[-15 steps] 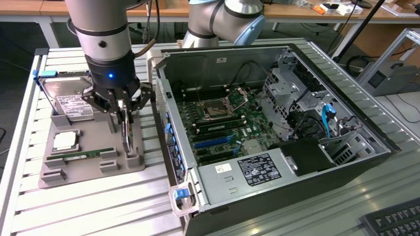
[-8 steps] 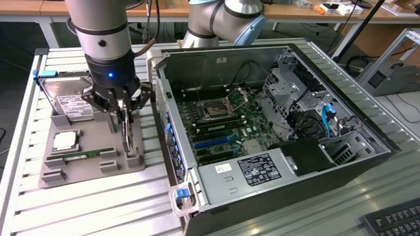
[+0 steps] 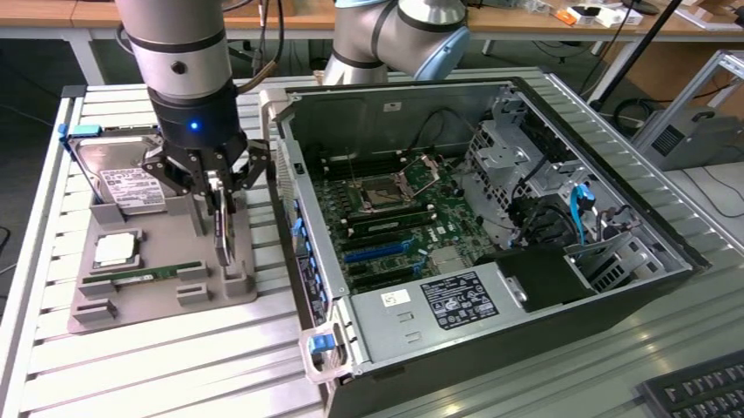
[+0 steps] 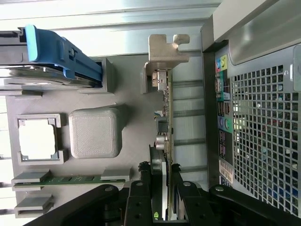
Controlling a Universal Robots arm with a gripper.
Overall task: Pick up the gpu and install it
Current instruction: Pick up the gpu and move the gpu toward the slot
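Observation:
The gpu [image 3: 225, 235] stands on edge at the right side of the grey holder tray [image 3: 152, 300], a thin green board with a dark face. My gripper [image 3: 218, 196] hangs straight down over it, shut on its upper edge. In the wrist view the gpu [image 4: 168, 108] runs away from the gripper [image 4: 164, 176], with a dark finger pressed against each face. Its silver end bracket [image 4: 167, 49] sits at the far end. I cannot tell whether the card still rests in the tray's slot. The open computer case [image 3: 465, 200] lies right beside it.
The tray [image 4: 131, 84] also holds a silver hard drive with blue handles [image 3: 122, 178], a square CPU [image 3: 117, 250] and a narrow green RAM stick [image 3: 145, 277]. The case's perforated rear panel [image 4: 263, 141] is close to the card. A keyboard corner [image 3: 698, 392] lies at the front right.

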